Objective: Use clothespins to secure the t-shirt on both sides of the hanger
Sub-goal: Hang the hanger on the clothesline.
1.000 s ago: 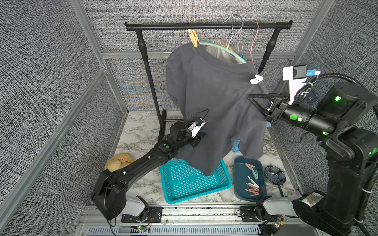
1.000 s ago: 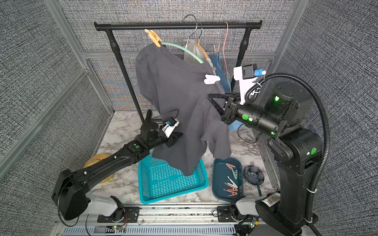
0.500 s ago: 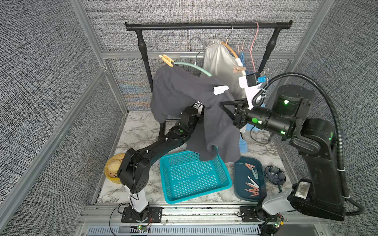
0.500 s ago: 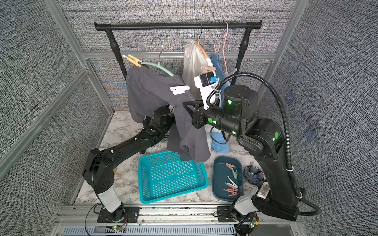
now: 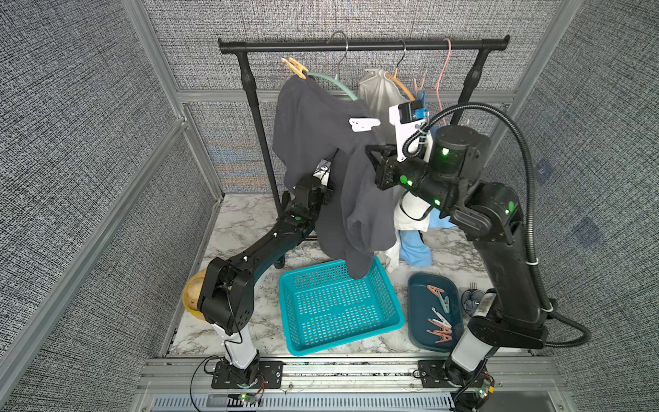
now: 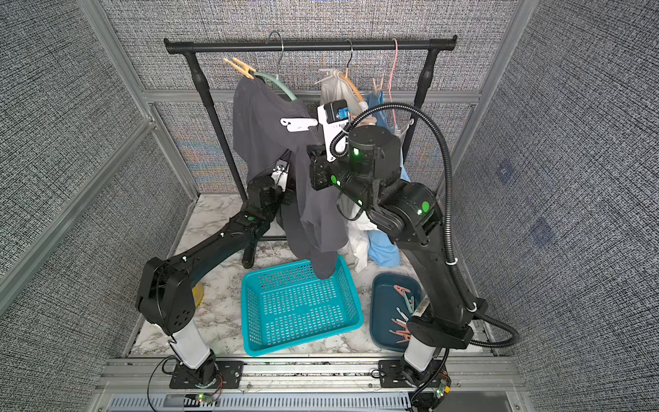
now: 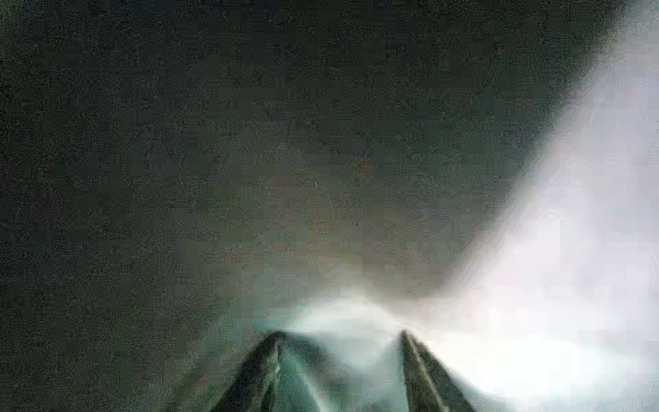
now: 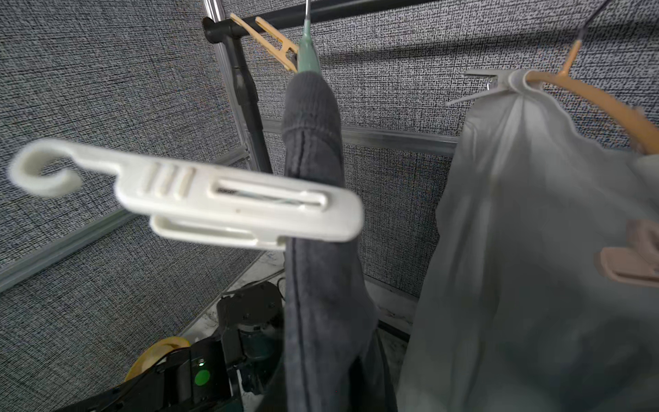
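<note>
A dark grey t-shirt (image 5: 313,142) (image 6: 264,142) hangs bunched on a green hanger (image 5: 335,85) (image 8: 306,53) hooked over the black rail. An orange clothespin (image 5: 294,67) (image 8: 267,39) sits at one end of the hanger, and a white clothespin (image 5: 363,124) (image 8: 214,199) clips the other shoulder. My right gripper (image 5: 371,153) is pressed into the shirt just below the white peg, shut on the cloth with its fingertips buried. My left gripper (image 7: 340,335) is under the shirt, partly in sight in both top views. Its fingers stand apart, with dark cloth filling the view ahead.
A teal basket (image 5: 338,306) stands under the shirt's hem. A dark blue tray (image 5: 417,285) beside it holds several loose clothespins (image 5: 440,321). A white garment (image 5: 378,92) on an orange hanger and a blue garment (image 5: 413,246) hang right of the shirt. A yellow object (image 5: 192,296) lies behind my left arm.
The hanger and shirt have shifted left along the rail. My right gripper came left with the cloth, which now hangs bunched. My left arm moved from the front hem back under the shirt.
</note>
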